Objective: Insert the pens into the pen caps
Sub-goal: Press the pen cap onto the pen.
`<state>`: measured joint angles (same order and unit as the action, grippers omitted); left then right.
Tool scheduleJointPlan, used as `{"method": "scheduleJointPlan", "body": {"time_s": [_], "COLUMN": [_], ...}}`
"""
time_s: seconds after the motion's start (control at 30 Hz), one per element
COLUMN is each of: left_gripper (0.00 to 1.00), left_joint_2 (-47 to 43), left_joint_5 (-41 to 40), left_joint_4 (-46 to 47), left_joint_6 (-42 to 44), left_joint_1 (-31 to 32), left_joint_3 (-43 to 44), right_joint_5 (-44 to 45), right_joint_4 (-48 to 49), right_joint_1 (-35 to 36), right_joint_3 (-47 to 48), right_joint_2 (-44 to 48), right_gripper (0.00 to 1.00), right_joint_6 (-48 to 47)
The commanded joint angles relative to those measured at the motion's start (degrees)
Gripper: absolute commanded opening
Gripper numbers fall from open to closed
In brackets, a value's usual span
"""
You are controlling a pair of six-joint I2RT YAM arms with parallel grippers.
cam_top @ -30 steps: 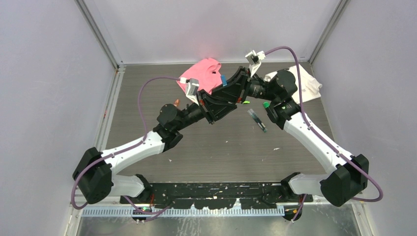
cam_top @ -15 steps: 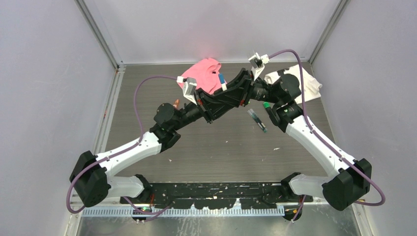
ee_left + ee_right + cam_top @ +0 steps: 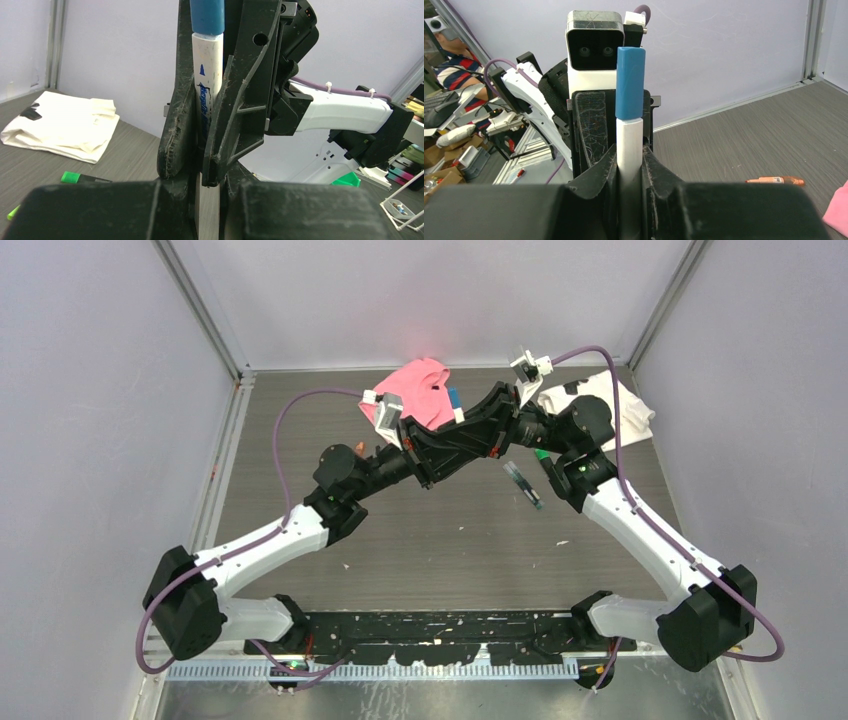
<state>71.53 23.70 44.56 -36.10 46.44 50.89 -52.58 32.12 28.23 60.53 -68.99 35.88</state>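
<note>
The pen (image 3: 207, 60) is gripped by the left gripper (image 3: 202, 115) — and by the right gripper (image 3: 629, 150) too, fingers narrowed on its white barrel; the blue cap (image 3: 630, 82) is fitted.

My left gripper (image 3: 205, 127) and right gripper (image 3: 629, 165) meet above the back middle of the table (image 3: 450, 540), one capped marker (image 3: 207, 70) clamped in both. A crumpled cloth (image 3: 415, 385) lies just behind them, and a folded cloth (image 3: 630, 405) lies behind my right wrist. A loose marker (image 3: 523, 485) lies in front of them, to the right.
</note>
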Motion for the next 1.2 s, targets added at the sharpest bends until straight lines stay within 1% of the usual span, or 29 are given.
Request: {"method": "scheduleJointPlan", "body": {"time_s": [0.0,0.07,0.13,0.23,0.33,0.43,0.63,0.73,0.8,0.87,0.93,0.97,1.07,1.17], "left_gripper": [0.01,0.02,0.08,0.25,0.47,0.59,0.69,0.81,0.85,0.9,0.98,0.99,1.0,0.99], "left_joint_2": [0.4,0.5,0.4,-0.5,-2.7,-5.8,-14.3,-17.8,-18.7,-18.4,-16.9,-15.9,-11.8,-7.8], "left_joint_5": [0.3,0.0,-0.1,-0.1,0.0,1.3,6.4,9.7,11.0,10.2,7.8,6.5,5.7,6.7], "left_joint_4": [4.4,5.0,5.7,6.6,6.3,3.6,-3.2,-11.0,-14.1,-16.6,-20.3,-21.8,-21.8,-16.7], "left_joint_6": [-1.7,-2.1,-3.1,-4.5,-5.2,-5.2,-5.3,-5.1,-4.5,-4.4,-4.7,-5.4,-10.9,-15.5], "left_joint_1": [-0.7,-0.9,-1.1,-1.9,-2.4,-3.1,-5.7,-8.4,-10.2,-11.4,-12.0,-12.4,-14.1,-14.7], "left_joint_3": [3.3,3.0,2.3,0.4,-2.2,-4.0,-5.8,-2.5,0.6,4.0,8.4,10.3,14.3,16.5], "right_joint_5": [-4.3,-3.9,-3.6,-3.7,-3.5,-3.7,-3.8,-3.6,-2.7,-2.9,-2.9,-3.0,-3.5,-2.8], "right_joint_4": [0.0,0.1,0.5,0.2,0.0,-0.1,-0.2,-0.8,-0.9,-1.4,-2.2,-2.6,-3.2,-3.8], "right_joint_1": [0.8,0.8,0.8,0.5,0.2,0.0,0.0,0.0,-0.1,-0.1,-0.1,-0.1,-0.1,-0.1], "right_joint_3": [1.3,1.9,2.6,3.7,3.9,3.6,3.3,2.9,2.1,1.6,1.5,1.4,1.6,1.6], "right_joint_2": [0.6,0.5,0.3,0.1,-0.2,-0.2,-0.3,-0.1,0.0,0.2,0.5,0.7,1.1,1.7], "right_gripper": [0.01,0.01,0.01,0.01,0.01,0.01,0.01,0.01,0.01,0.01,0.01,0.01,0.01,0.01], "right_joint_6": [-1.6,-1.0,-0.5,-0.2,-0.2,-0.2,-0.3,-0.4,-0.7,-1.0,-1.4,-1.6,-1.7,-1.1]}}
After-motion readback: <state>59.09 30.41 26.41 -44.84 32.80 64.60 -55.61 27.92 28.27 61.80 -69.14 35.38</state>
